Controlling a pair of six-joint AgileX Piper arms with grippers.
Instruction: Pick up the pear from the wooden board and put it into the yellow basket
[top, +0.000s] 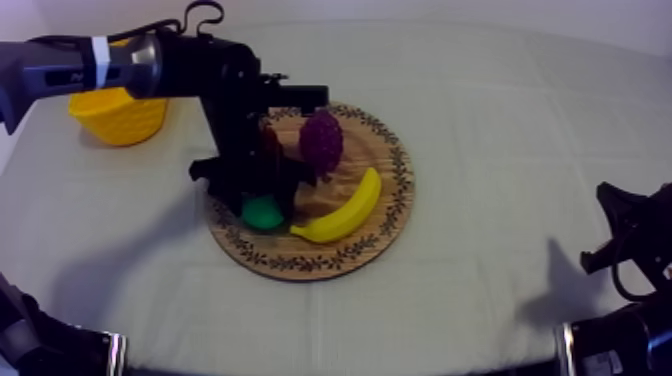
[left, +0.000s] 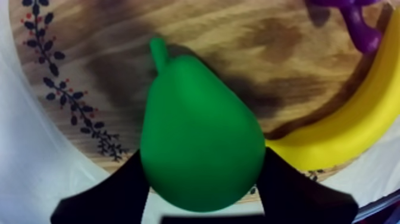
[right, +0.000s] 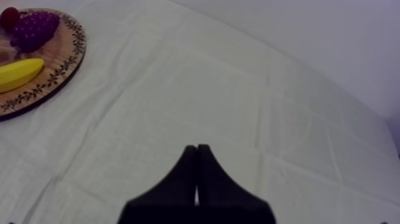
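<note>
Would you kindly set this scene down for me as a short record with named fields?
left pincer: shut on the pear, one finger at each side
pear: on the wooden board, near its rim
right pincer: shut on nothing, over the cloth
also on board: banana, grapes, small red fruit
yellow basket: on the cloth, apart from the board, at the left arm's side
task state: pear not yet in the basket

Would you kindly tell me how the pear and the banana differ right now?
The pear is green and plump with a short stem; the banana is yellow, long and curved. The pear sits clasped between the fingers of the left tool; the banana lies free. Both rest on the wooden board.
</note>
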